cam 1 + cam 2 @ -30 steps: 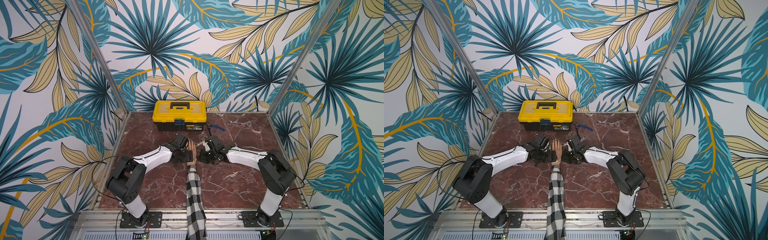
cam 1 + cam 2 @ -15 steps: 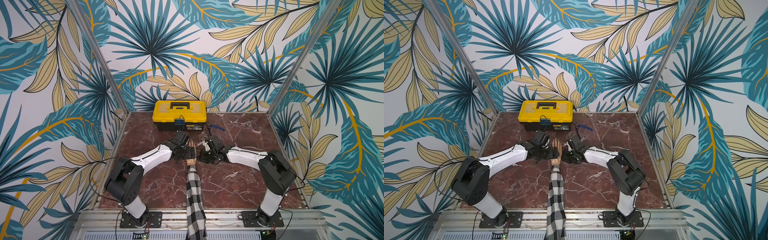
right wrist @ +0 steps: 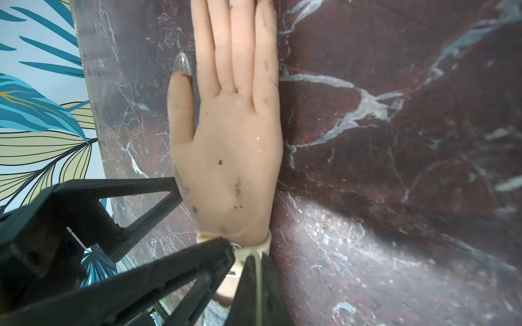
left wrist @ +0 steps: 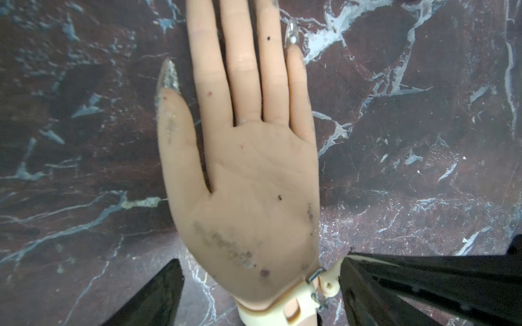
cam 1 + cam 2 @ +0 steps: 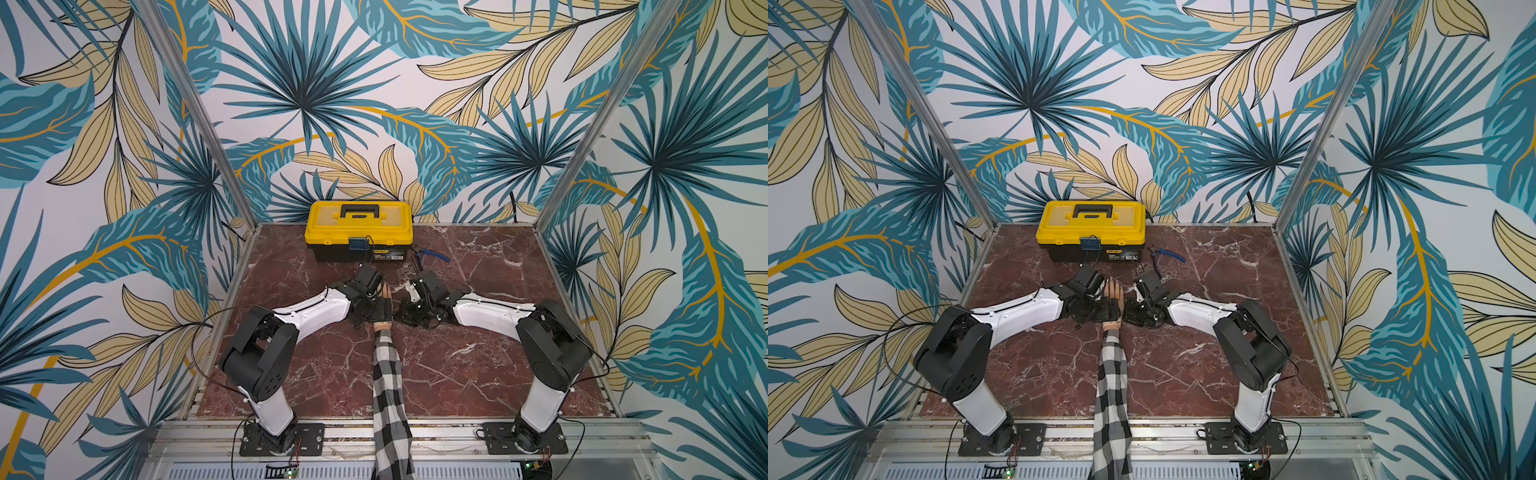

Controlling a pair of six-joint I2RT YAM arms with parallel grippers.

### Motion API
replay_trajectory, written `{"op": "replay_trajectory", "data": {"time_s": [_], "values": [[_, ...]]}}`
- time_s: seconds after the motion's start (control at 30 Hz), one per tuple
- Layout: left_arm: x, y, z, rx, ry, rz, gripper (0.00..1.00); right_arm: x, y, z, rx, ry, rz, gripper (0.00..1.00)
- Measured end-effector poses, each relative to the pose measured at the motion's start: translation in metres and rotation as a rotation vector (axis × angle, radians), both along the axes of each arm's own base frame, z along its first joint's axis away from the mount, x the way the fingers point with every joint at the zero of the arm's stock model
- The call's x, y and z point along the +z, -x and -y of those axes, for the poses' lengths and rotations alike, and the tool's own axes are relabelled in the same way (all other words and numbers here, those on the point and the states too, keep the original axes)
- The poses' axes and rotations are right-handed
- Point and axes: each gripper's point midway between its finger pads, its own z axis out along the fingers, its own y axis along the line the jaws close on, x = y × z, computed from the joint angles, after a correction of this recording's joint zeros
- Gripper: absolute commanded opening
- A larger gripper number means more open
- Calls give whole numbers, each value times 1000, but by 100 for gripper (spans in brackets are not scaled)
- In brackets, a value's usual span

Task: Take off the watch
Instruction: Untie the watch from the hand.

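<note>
At the wrist (image 5: 380, 327), right jaws clench the watch strap (image 4: 278, 310); left jaws, released, should brace the hand (image 4: 243, 183) during unbuckling.

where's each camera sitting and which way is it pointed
Both top views: high above the front edge, looking down toward the back wall; left arm, right arm, toolbox and the sleeved mannequin arm show.
Left wrist: on the left arm, looking from wrist to fingertips of the mannequin hand; the open left gripper straddles it near the watch.
Right wrist: on the right arm, looking along the same hand; the right gripper is shut on the watch.
Shared: both wrist views show the hand, watch and marble table.
</note>
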Motion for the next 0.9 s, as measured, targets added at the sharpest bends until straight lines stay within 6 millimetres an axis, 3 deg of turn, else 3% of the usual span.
{"op": "replay_trajectory", "data": {"time_s": [0.63,0.9], "values": [[-6,4,-18,31,-11,1,89,0,0,-1,1,-2,2,1],[-6,4,-18,31,-11,1,89,4,-1,-2,8,-10,9,26]]}}
